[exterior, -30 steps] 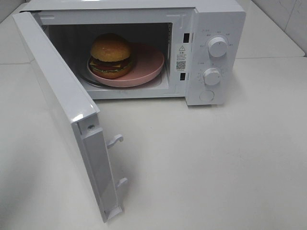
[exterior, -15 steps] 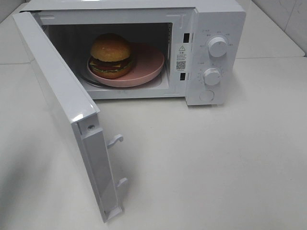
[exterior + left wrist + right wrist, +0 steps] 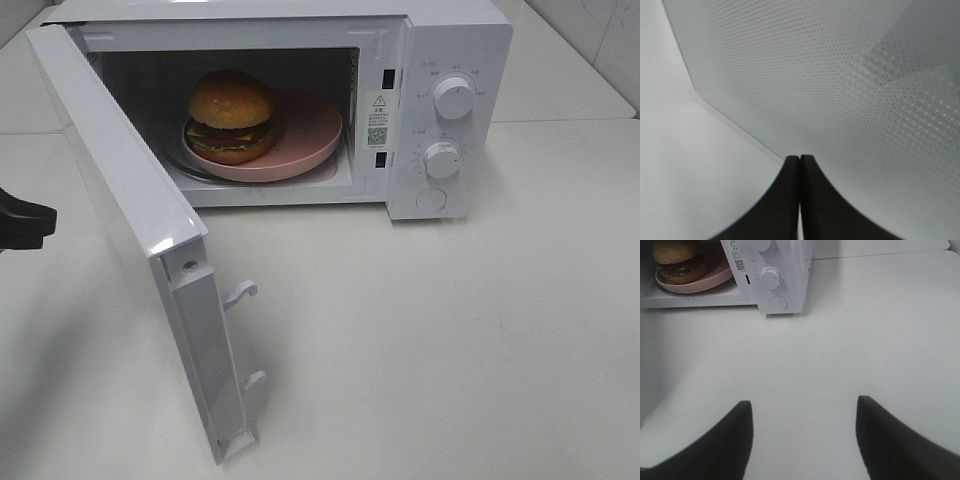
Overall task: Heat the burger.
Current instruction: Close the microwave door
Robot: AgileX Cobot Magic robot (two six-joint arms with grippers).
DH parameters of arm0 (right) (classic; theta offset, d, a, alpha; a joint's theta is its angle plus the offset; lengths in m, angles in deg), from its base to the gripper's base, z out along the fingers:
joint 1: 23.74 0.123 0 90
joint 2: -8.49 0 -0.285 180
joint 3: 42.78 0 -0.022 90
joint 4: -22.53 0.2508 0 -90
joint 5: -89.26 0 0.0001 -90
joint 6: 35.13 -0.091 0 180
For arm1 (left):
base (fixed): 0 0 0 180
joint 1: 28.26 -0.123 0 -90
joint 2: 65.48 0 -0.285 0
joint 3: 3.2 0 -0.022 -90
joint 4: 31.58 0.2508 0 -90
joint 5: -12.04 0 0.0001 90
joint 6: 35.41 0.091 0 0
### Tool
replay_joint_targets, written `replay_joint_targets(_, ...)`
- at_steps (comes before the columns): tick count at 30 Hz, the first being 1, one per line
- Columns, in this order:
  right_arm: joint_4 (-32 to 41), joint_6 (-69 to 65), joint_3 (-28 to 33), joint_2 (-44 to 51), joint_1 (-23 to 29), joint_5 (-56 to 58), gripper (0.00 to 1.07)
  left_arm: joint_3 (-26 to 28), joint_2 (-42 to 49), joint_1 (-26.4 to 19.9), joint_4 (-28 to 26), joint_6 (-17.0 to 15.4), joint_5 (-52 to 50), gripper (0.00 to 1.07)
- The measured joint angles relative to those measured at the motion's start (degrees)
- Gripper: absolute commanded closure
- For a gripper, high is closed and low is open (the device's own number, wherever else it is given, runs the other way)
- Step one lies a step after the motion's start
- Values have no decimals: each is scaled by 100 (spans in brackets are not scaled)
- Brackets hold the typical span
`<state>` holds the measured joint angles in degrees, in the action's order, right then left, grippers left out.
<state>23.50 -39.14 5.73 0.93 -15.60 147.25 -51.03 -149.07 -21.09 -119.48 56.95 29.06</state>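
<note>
Exterior high view: left tool (image 3: pixel 20 222) has just come in at the left edge of the counter (image 3: pixel 450 330). It was absent half a second ago, and nothing else has moved. Left wrist view shows its fingers pressed together, holding nothing, tip close to the outer face of the open door (image 3: pixel 130 200); can't tell if it touches. Burger (image 3: pixel 232 115) sits on the left part of the pink plate (image 3: pixel 310 135) inside the microwave (image 3: pixel 450 40), at the far edge of the counter. Upper knob (image 3: pixel 455 98) and lower knob (image 3: pixel 441 159) have nothing on them. Right tool (image 3: pixel 802 401) is seen only in its wrist view, about half open, empty, over bare counter facing the microwave. Likely meaning: loading is done and the left arm is lining up to push the door shut, knobs after.
</note>
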Motion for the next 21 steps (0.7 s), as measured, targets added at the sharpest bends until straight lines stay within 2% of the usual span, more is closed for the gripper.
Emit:
replay_joint_targets(4,0,0,0,0,0,0,51,189,-223,212,-34,69,-166,106)
replay_joint_targets(8,0,0,0,0,0,0,51,647,-625,401,-69,86,-189,106)
replay_joint_targets(21,0,0,0,0,0,0,51,1633,-1358,413,-97,86,-6,106)
